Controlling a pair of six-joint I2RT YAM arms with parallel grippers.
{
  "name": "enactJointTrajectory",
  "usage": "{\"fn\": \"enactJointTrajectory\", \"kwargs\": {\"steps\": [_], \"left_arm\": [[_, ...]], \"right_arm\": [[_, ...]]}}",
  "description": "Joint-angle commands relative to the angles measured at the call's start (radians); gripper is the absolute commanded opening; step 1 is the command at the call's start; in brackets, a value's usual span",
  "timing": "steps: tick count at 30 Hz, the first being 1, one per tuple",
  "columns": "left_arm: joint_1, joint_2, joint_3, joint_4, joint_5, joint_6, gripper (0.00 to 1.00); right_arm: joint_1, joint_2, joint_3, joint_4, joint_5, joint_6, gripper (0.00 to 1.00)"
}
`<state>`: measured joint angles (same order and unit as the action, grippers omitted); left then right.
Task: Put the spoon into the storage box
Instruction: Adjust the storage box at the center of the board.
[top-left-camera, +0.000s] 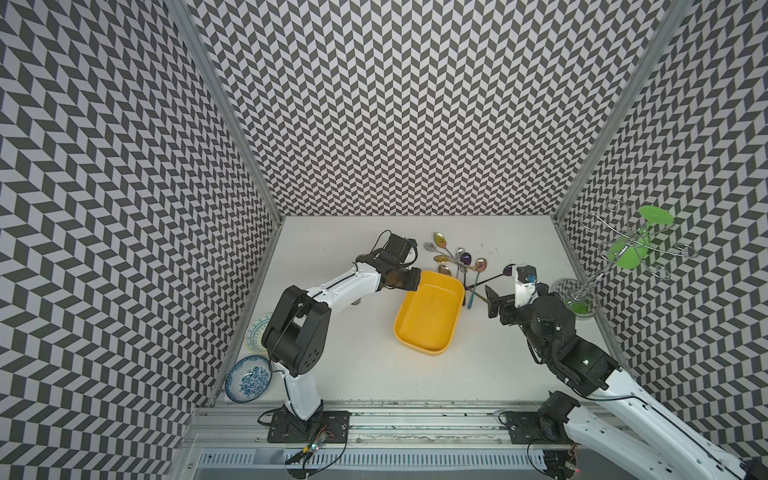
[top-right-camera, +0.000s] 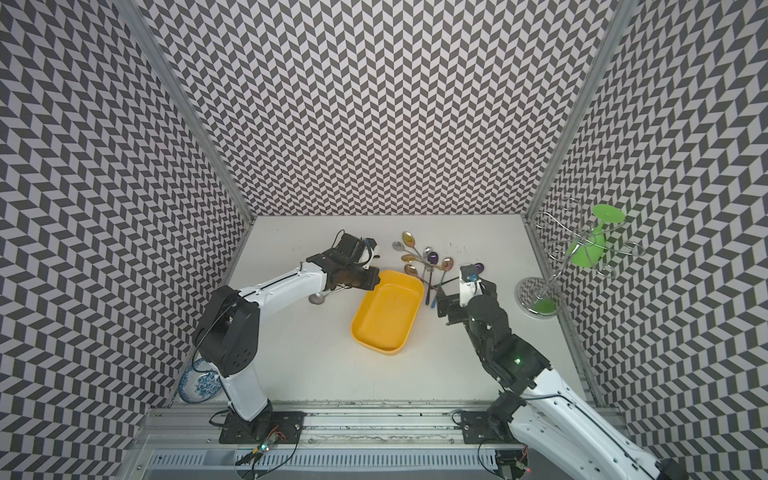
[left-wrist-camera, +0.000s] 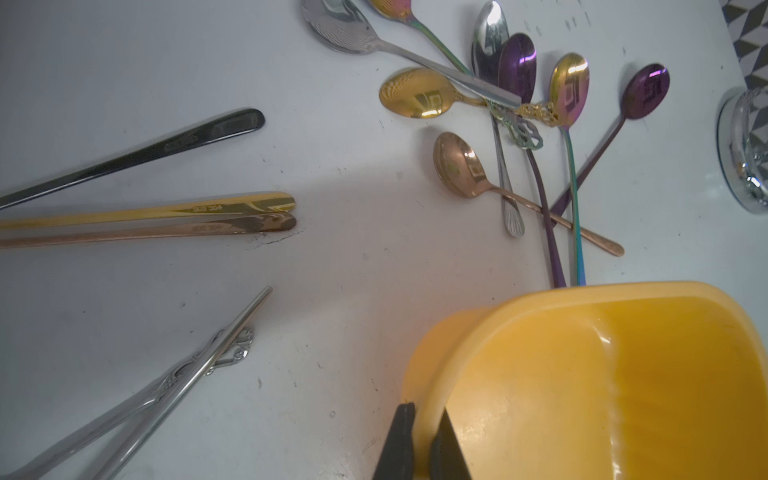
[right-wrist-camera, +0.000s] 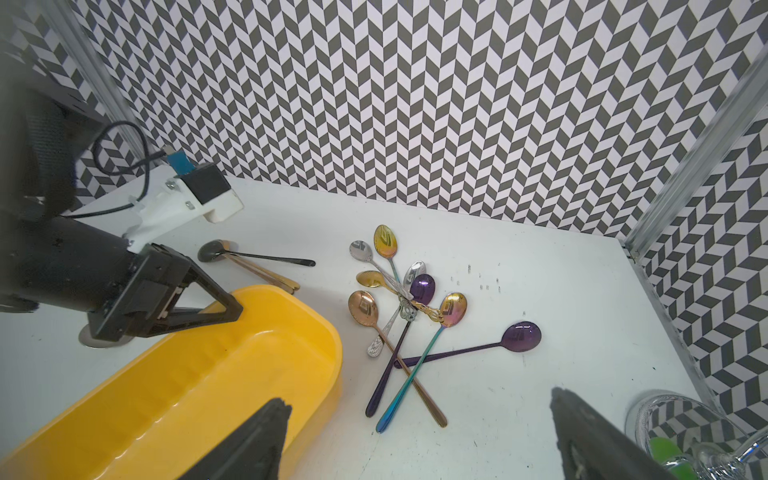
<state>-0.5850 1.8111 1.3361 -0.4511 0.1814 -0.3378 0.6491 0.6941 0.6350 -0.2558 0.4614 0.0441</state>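
The yellow storage box (top-left-camera: 430, 320) (top-right-camera: 386, 316) lies mid-table. My left gripper (top-left-camera: 415, 280) (left-wrist-camera: 422, 440) is shut on its rim at the far left corner, one finger inside the wall and one outside. Several spoons (top-left-camera: 457, 262) (right-wrist-camera: 407, 299) lie in a crossed pile just beyond the box, among them a purple spoon (right-wrist-camera: 521, 336) (left-wrist-camera: 646, 91). More spoon handles (left-wrist-camera: 174, 216) lie under the left arm. My right gripper (top-left-camera: 492, 301) (right-wrist-camera: 417, 401) hangs open and holds nothing. It is to the right of the box, near the handle ends of the pile.
Two patterned bowls (top-left-camera: 248, 378) (top-left-camera: 257, 332) sit at the left edge by the left arm's base. At the right wall a chrome rack (top-left-camera: 582, 297) holds a green goblet (top-left-camera: 631, 245). A silver spoon (top-right-camera: 318, 298) lies left of the box under the left arm.
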Motion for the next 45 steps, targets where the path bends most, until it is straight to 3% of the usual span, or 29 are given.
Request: {"fn": "enactJointTrajectory", "kwargs": {"steps": [1,10,28,35,45], "left_arm": [[-0.009,-0.010,-0.010,-0.016,-0.042,-0.164,0.00],[0.003,0.049,-0.050,0.006,-0.017,-0.304,0.00],[-0.024,0.085,-0.023,-0.027,-0.220,-0.324,0.00],[-0.032,0.091,-0.018,-0.026,-0.242,-0.318,0.00],[-0.037,0.085,-0.017,-0.023,-0.249,-0.317,0.20]], "right_arm": [[-0.003,-0.012,-0.012,0.055,0.021,-0.006,1.00],[-0.003,-0.008,-0.014,0.055,0.023,-0.007,1.00],[-0.004,-0.009,-0.020,0.059,0.020,-0.008,1.00],[-0.003,-0.011,-0.019,0.059,0.019,-0.006,1.00],[-0.003,-0.010,-0.019,0.059,0.014,-0.005,1.00]]}}
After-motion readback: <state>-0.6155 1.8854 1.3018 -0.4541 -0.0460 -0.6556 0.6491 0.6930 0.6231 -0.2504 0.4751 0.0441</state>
